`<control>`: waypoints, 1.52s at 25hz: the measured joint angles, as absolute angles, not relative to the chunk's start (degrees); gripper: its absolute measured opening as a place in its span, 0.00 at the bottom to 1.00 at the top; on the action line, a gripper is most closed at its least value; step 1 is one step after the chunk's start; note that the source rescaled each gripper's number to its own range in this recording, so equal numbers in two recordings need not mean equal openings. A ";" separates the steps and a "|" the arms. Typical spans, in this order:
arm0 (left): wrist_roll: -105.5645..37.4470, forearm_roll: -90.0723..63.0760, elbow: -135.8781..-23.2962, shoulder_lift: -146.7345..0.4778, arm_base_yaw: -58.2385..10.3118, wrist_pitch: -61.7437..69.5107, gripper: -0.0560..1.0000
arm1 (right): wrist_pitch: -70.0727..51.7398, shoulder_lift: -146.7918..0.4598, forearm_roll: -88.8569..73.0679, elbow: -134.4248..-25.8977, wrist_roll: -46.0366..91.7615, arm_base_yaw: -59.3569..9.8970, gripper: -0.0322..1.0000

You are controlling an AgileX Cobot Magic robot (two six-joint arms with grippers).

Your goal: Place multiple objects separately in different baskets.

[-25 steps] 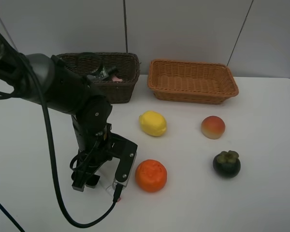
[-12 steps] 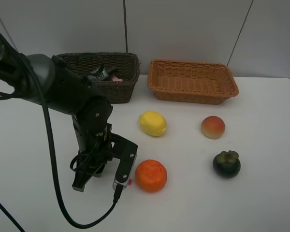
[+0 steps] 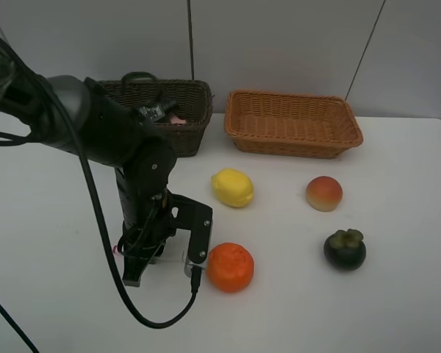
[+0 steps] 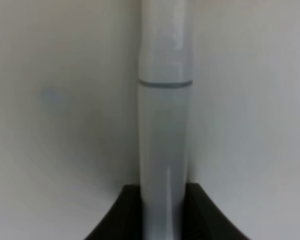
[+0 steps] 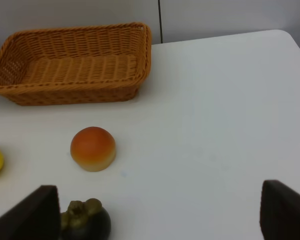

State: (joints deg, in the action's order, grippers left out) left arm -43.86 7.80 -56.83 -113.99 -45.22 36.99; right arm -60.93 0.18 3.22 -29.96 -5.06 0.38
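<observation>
My left gripper [image 3: 164, 259] is down at the table just left of the orange [image 3: 229, 267], shut on the white marker [image 4: 165, 140], which runs straight out between its dark fingers [image 4: 200, 212] in the left wrist view. On the table lie the lemon [image 3: 232, 187], the peach [image 3: 323, 193] and the dark mangosteen [image 3: 345, 249]. A pink bottle [image 3: 177, 118] and a dark item lie in the dark brown basket [image 3: 187, 140]. The tan basket [image 3: 294, 123] holds nothing. My right gripper [image 5: 157, 220] is open above the table near the mangosteen [image 5: 85, 222] and peach [image 5: 92, 148].
The left arm and its black cable [image 3: 95, 220] fill the table's left side. Both baskets stand along the back against the wall. The table's right edge [image 5: 297, 45] curves off beyond the tan basket [image 5: 70, 65].
My left gripper has shut on the marker and shifted slightly right, toward the orange, with the arm turning. The fruits have not moved.
</observation>
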 joint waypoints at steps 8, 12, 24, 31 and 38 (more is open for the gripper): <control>-41.65 6.87 -57.20 -100.81 -43.23 38.08 0.05 | -60.93 0.18 3.22 -29.96 -5.06 0.38 0.85; -38.08 4.48 -57.62 -92.98 -38.28 31.68 0.05 | -60.93 0.18 3.22 -29.96 -5.06 0.38 0.85; -24.42 -5.94 -59.27 -101.38 -17.70 -12.67 0.05 | -60.93 0.18 3.22 -29.96 -5.06 0.38 0.85; -16.54 -9.17 -67.66 -114.20 -11.59 -17.12 0.07 | -60.93 0.18 3.22 -29.96 -5.06 0.38 0.85; -14.30 -12.60 -74.03 -117.05 -11.45 -14.76 0.92 | -60.93 0.18 3.22 -29.96 -5.06 0.38 0.85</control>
